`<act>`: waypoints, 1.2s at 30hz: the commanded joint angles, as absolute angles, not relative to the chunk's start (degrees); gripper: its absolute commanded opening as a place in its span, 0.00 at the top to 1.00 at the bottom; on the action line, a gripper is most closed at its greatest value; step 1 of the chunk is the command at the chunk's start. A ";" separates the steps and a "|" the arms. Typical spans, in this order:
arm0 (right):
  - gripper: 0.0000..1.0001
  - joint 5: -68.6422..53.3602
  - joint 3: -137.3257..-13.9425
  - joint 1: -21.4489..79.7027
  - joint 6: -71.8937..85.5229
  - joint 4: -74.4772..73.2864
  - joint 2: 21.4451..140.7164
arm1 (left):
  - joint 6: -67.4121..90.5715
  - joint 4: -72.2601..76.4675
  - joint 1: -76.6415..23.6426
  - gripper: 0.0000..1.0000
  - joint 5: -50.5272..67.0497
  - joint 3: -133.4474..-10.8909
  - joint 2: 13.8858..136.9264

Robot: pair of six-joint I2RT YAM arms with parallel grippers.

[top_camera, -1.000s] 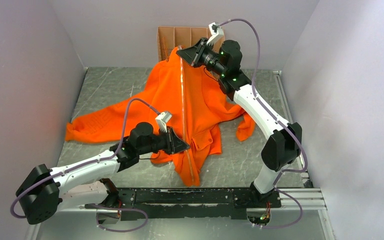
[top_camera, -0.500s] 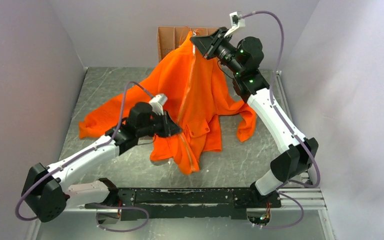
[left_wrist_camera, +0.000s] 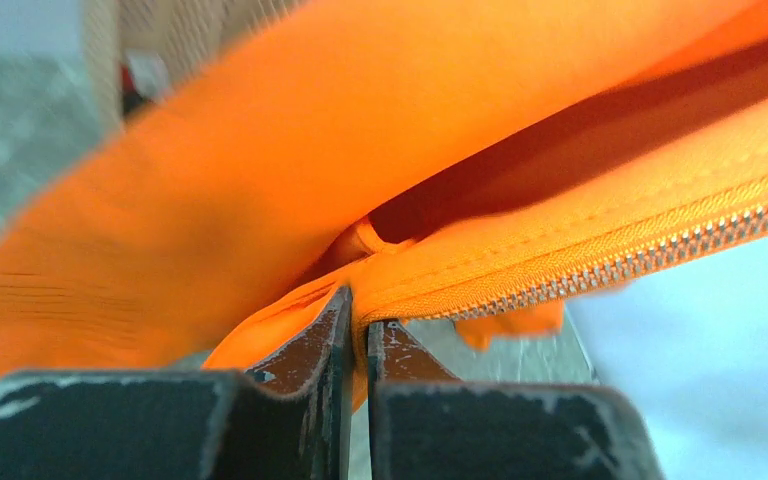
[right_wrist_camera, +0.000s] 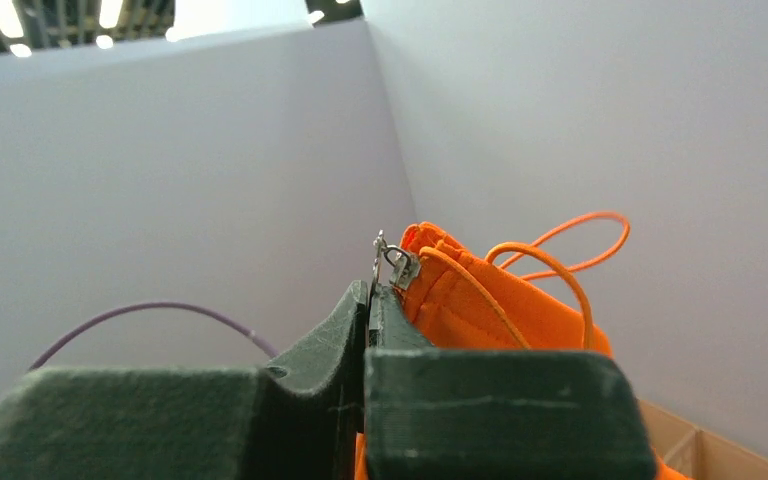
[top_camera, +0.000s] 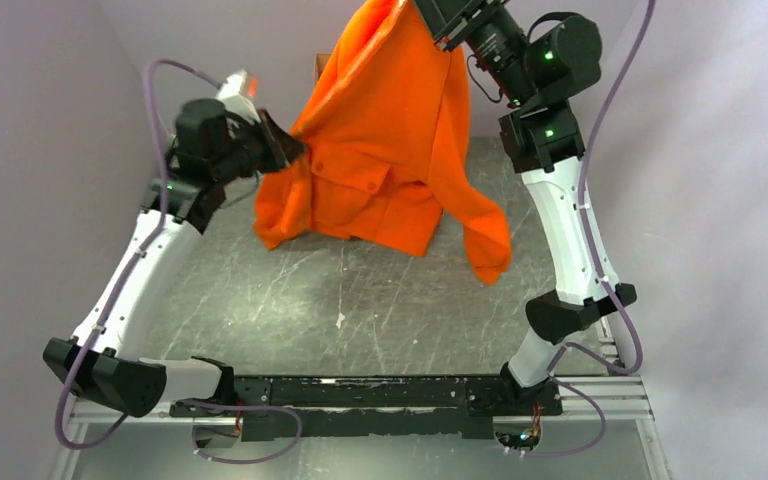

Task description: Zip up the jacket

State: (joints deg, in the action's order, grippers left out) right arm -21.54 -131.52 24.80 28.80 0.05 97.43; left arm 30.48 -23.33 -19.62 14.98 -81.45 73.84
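Observation:
The bright orange jacket (top_camera: 385,130) hangs in the air between my two grippers, its sleeve drooping at the right. My right gripper (top_camera: 438,22) is high at the back, shut on the metal zipper pull (right_wrist_camera: 380,262) at the jacket's top edge (right_wrist_camera: 490,300), beside an orange loop cord. My left gripper (top_camera: 288,150) is at the left, shut on the jacket's lower hem (left_wrist_camera: 290,305) right beside the metal zipper teeth (left_wrist_camera: 660,250).
A brown cardboard box (top_camera: 318,72) stands against the back wall, mostly hidden by the jacket. The grey marbled table (top_camera: 360,300) lies below. White walls close in at both sides and the back. A purple cable (right_wrist_camera: 150,318) loops behind the right gripper.
Both arms rose sharply. The jacket went from draped on the table to lifted off it and hanging. The left gripper moved up and left, the right gripper up toward the top edge.

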 commanded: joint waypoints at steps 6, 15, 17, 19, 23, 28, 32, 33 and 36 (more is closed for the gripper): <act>1.00 -19.35 -118.65 24.00 34.06 11.74 89.25 | 24.83 -35.63 -7.64 0.92 4.14 -94.34 70.26; 1.00 -6.58 -78.53 23.95 32.75 15.02 73.11 | 26.07 -31.86 -7.10 0.92 12.05 -77.52 67.20; 1.00 -2.84 -72.64 23.75 32.65 13.79 70.19 | 25.10 -31.14 -7.11 0.92 16.20 -74.16 67.96; 1.00 -0.40 -68.11 23.61 32.68 12.20 68.80 | 23.17 -31.44 -7.12 0.92 20.39 -71.24 68.98; 1.00 7.36 -60.24 23.35 33.82 9.16 66.45 | 20.20 -34.05 -8.08 0.92 21.50 -67.68 70.72; 1.00 12.90 -53.39 22.65 36.37 7.43 65.12 | 19.19 -33.92 -9.70 0.92 20.90 -63.34 71.73; 1.00 14.19 -50.89 22.37 36.64 7.17 66.27 | 18.76 -33.34 -12.72 0.91 19.78 -62.03 74.92; 1.00 14.59 -50.49 22.29 36.26 7.20 66.73 | 18.61 -33.25 -13.49 0.90 19.12 -62.02 75.81; 1.00 14.91 -49.83 21.92 35.23 6.94 68.87 | 18.41 -33.74 -15.51 0.79 15.71 -62.48 78.10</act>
